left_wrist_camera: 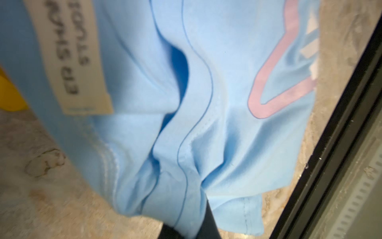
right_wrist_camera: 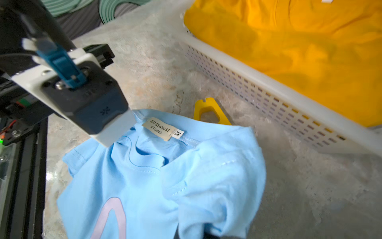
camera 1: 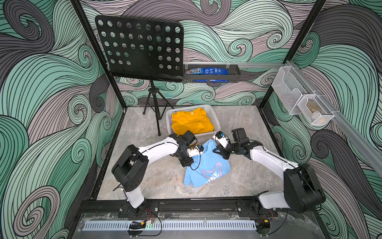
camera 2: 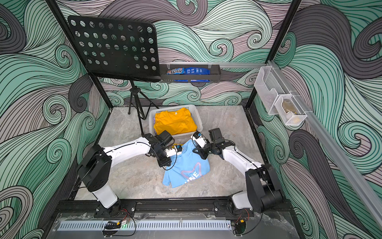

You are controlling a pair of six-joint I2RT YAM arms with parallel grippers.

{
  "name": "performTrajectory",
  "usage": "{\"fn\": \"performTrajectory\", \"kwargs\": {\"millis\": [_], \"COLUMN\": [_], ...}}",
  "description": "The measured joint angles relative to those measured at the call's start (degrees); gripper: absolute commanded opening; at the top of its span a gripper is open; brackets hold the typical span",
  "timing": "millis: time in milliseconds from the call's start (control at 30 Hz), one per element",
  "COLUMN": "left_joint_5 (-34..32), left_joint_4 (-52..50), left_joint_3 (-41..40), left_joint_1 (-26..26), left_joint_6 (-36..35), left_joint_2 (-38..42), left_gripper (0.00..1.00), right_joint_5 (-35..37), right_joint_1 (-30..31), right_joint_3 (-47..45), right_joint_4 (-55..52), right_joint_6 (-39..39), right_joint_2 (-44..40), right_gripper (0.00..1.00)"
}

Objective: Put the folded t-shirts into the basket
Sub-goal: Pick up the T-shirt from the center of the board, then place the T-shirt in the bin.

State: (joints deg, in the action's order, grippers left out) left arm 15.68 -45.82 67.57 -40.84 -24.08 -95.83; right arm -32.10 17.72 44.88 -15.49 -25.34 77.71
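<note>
A light blue t-shirt (camera 1: 208, 167) (camera 2: 187, 167) with a pink outline and white letters lies rumpled on the marble floor in front of the basket (camera 1: 216, 122) (camera 2: 197, 120). My left gripper (camera 1: 202, 149) (left_wrist_camera: 186, 229) is shut on its collar side, and the cloth bunches over the dark fingers. At the opposite shoulder my right gripper (camera 1: 217, 150) (right_wrist_camera: 206, 231) is shut on a fold of the same shirt (right_wrist_camera: 157, 186). The white perforated basket (right_wrist_camera: 258, 97) holds a mustard yellow t-shirt (camera 1: 191, 122) (right_wrist_camera: 299, 47) on top, with a lilac edge (camera 1: 170, 121) showing beneath it.
A small yellow triangular plastic piece (right_wrist_camera: 208, 107) lies between the blue shirt and the basket wall. A black music stand (camera 1: 140, 45) on a tripod (camera 1: 155, 103) stands behind the basket on the left. The back wall carries a snack tray (camera 1: 210, 72), the right wall wire-mesh holders (camera 1: 299, 99).
</note>
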Motion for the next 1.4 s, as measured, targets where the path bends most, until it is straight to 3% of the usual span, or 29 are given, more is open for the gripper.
{"fn": "performTrajectory", "kwargs": {"millis": [300, 633, 933, 1233, 1400], "left_joint_5": [-0.39, -7.04, -8.02, -7.30, -4.66], "left_joint_4": [-10.62, -17.75, -16.76, -19.85, -25.03], "left_joint_3": [10.05, 30.14, 44.44, 64.67, 70.01], "left_joint_1": [2.49, 9.77, 17.59, 21.40, 22.43], "left_joint_6": [-3.78, -6.43, -7.54, -6.82, -5.46], "left_joint_2": [9.42, 8.83, -2.86, -23.26, -27.71], "left_gripper": [0.00, 0.00, 0.00, 0.00, 0.00], "right_joint_5": [-6.16, -1.33, 6.58, 7.63, 6.64], "right_joint_1": [0.02, 3.23, 4.68, 2.64, 1.05], "right_joint_3": [3.02, 19.23, 34.84, 49.68, 51.01], "right_joint_4": [1.40, 8.68, 12.17, 8.83, 5.42], "right_joint_6": [2.67, 13.53, 17.97, 18.69, 18.69], "right_joint_2": [-9.51, -5.09, 11.47, 29.14, 31.95], "right_gripper": [0.00, 0.00, 0.00, 0.00, 0.00]}}
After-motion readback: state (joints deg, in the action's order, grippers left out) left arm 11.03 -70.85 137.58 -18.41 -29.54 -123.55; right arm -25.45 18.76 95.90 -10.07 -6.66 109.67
